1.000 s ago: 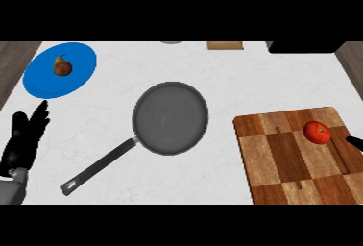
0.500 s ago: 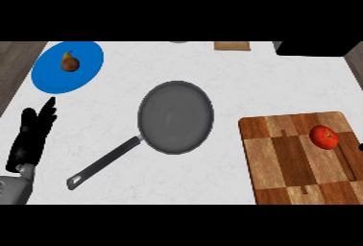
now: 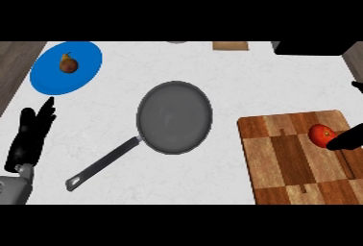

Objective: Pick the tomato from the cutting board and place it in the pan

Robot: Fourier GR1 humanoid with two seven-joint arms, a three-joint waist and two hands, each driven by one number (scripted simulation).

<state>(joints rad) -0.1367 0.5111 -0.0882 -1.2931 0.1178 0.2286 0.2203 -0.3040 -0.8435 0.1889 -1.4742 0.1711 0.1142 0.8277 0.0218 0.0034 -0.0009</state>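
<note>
Tomato [image 3: 323, 135] sits on the wooden cutting board [image 3: 291, 163], near that board's right edge and towards its far end; the right hand [image 3: 347, 140] comes in from the right edge of the view and its dark tip touches the tomato's right side, partly overlapping it; whether its fingers are spread, together or curled about the fruit cannot be told, since most of the hand is cut off by the edge; another dark bit of it shows higher up at the right edge, apart from the tomato. Left of the board, well apart from it, lies the grey pan [image 3: 174, 116] on the white counter [image 3: 212, 72], its black handle running towards the lower left. Left hand [image 3: 30, 139] rests at the left edge, fingers straight, close together and pointing up, holding nothing; beyond its fingertips lies a blue plate [image 3: 50, 79] bearing a brown pear [image 3: 68, 65].
</note>
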